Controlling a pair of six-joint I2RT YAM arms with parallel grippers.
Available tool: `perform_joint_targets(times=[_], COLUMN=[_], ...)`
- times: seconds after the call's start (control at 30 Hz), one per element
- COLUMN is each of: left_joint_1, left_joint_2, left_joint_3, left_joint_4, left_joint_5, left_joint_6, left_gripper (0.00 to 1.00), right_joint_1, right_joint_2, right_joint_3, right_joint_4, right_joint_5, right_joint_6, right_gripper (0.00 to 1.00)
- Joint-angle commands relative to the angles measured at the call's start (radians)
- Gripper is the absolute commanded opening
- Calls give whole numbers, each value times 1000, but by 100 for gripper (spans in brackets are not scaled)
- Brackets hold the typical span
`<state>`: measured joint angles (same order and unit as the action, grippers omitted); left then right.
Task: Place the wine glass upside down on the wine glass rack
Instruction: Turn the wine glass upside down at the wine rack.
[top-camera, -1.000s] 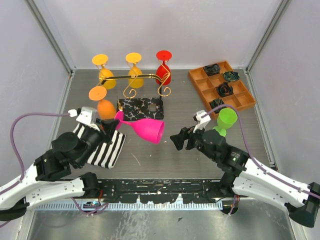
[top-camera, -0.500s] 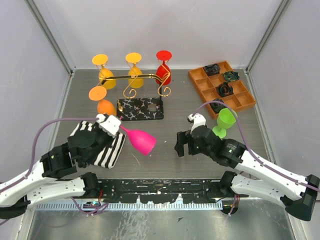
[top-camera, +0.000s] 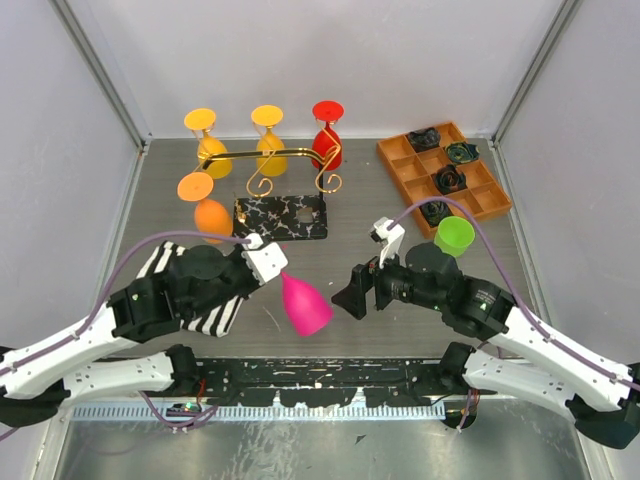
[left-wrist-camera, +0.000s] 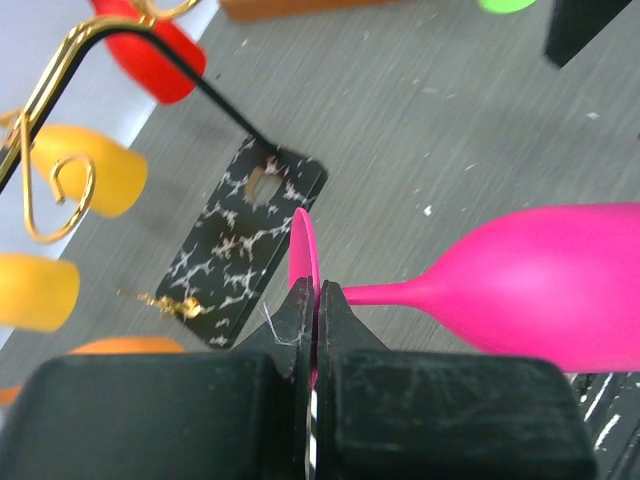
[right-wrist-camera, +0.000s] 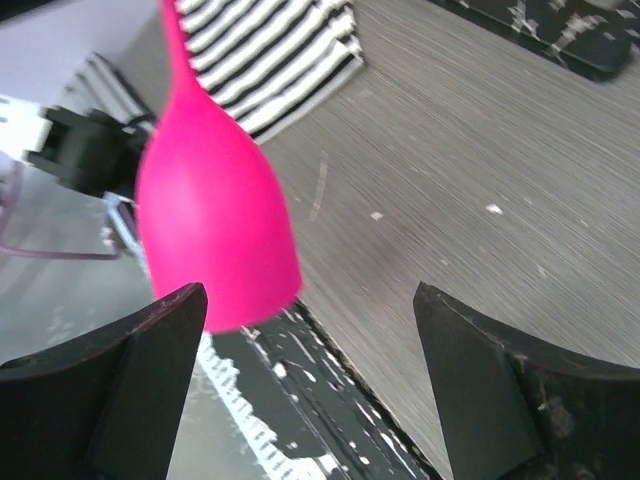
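Grey counter (top-camera: 360, 225), white walls. Your left gripper (left-wrist-camera: 315, 300) is clamped on the foot of the pink wine glass (top-camera: 305, 305). Your right gripper (top-camera: 355, 295) stands wide open just beside its bowl, holding nothing. The wine glass rack (top-camera: 285, 215) is farther back, well apart.

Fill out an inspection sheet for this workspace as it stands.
Surface: grey wood-grain table, white flecks and scuffs.
Job's things: pink wine glass held by its foot, bowl toward the near edge; wine glass rack at the back carries yellow glasses and a red glass upside down.
Clutter: orange glass upside down on the rack's front left; green glass; orange tray; striped cloth.
Grippers: left pincer shut on the pink glass's foot; right pincer open, empty, facing the bowl.
Cables: a purple cable arcs over each wrist.
Surroundings: white walls, metal frame posts.
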<state>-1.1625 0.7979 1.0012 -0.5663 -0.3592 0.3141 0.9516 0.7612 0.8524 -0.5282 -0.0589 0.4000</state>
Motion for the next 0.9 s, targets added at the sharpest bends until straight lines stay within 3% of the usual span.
perform_joint_targets(times=[0.0,0.27,0.73,0.87], left_joint_1=[-5,-9,-13,-12], left_joint_2=[22,94,133,133], left_joint_3=[55,110,111,103], left_joint_4=[72,84,118,127], left_joint_5=[153,221,210,195], left_joint_6=[34,50,83,84], left_gripper=[0,0,0,0], right_joint_1=[-1,-1,-1,-1], right_joint_2=[-31,74,147,154], right_joint_3=[3,0,-135,-162], right_joint_4=[203,349,636,672], right_joint_5=[-134,-208,-250,-230], right_joint_6=[22,126,279,274], right_gripper=[86,59,54,47])
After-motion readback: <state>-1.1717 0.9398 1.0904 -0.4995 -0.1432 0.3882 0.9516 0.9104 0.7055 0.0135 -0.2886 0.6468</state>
